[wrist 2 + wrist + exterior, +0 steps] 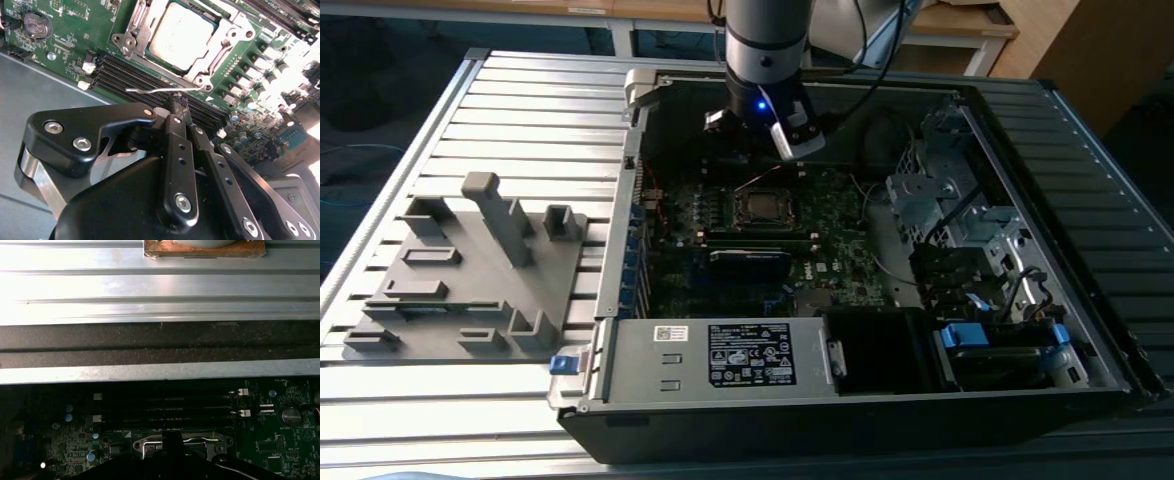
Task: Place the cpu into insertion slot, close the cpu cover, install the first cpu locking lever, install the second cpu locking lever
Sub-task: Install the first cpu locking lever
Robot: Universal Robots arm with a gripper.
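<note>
Just beside the cpu (pixel 182 35) | gripper (pixel 179 101), jaws together, touches thin locking lever (pixel 150 90) | cpu cover (pixel 227 37) down over cpu

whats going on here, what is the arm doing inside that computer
A robot arm is reaching into an open computer case. The chip already sits in place on the board, with the metal cover folded down around it. The gripper, closed, is right at a thin wire lever that looks unlatched. Whether it actually touches the lever is hard to tell.
</note>
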